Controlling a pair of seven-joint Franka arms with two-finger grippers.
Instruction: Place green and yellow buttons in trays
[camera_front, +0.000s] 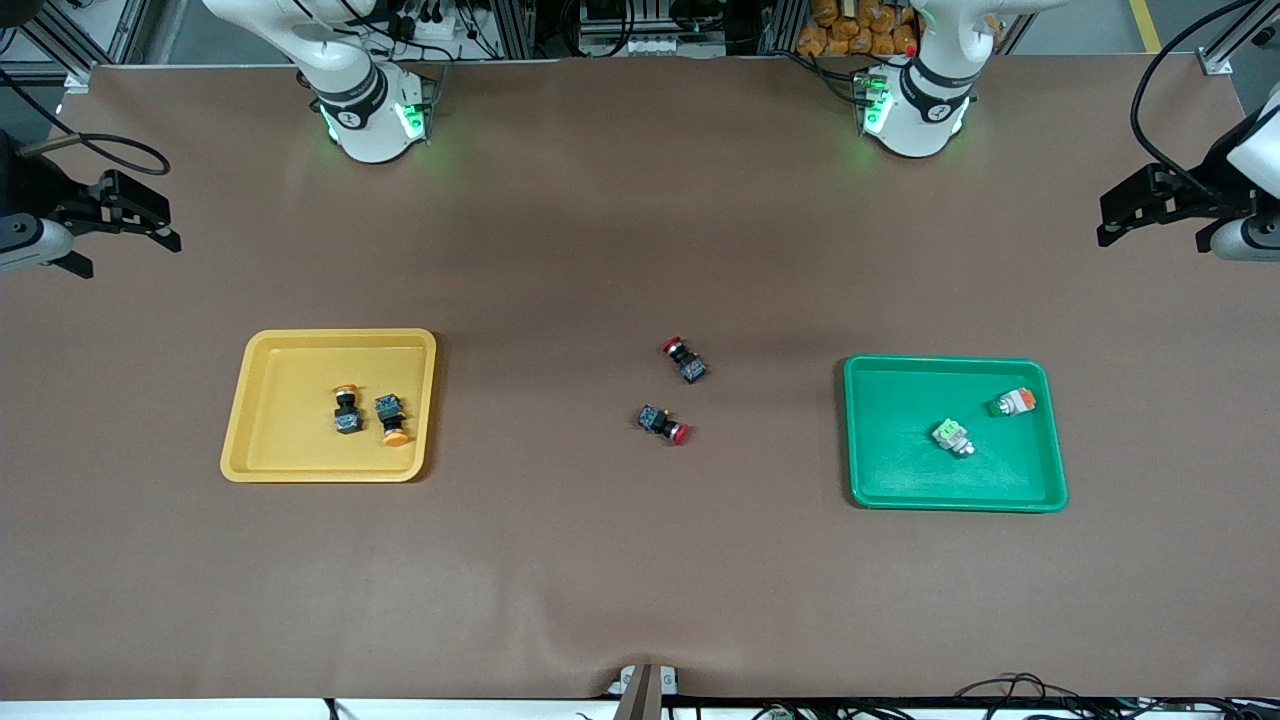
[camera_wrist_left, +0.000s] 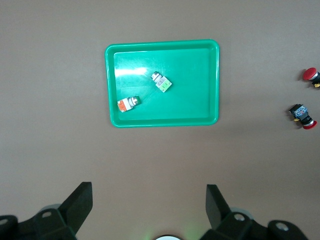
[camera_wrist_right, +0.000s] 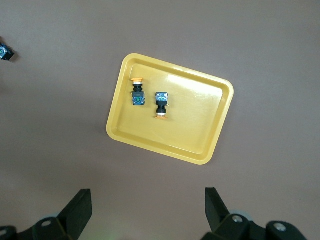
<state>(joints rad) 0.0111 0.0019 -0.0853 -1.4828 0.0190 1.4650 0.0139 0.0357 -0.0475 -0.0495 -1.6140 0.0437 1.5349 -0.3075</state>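
The yellow tray (camera_front: 340, 337) lies toward the right arm's end and holds two black-bodied buttons with yellow-orange caps (camera_front: 346, 410) (camera_front: 391, 420); the right wrist view shows the tray (camera_wrist_right: 175, 70) and both buttons (camera_wrist_right: 137, 94) (camera_wrist_right: 161, 104). The green tray (camera_front: 950, 363) lies toward the left arm's end and holds a whitish button with a light-green top (camera_front: 953, 437) and one with an orange top (camera_front: 1012, 402); the left wrist view shows them too (camera_wrist_left: 162, 83) (camera_wrist_left: 128, 104). My left gripper (camera_front: 1105, 222) (camera_wrist_left: 149, 202) and right gripper (camera_front: 170, 228) (camera_wrist_right: 148, 205) are open and empty, high over the table's ends.
Two black-bodied switches with red caps (camera_front: 685, 359) (camera_front: 663, 424) lie on the brown table between the trays. They also show in the left wrist view (camera_wrist_left: 312, 76) (camera_wrist_left: 302, 115). Both arm bases stand along the table's edge farthest from the front camera.
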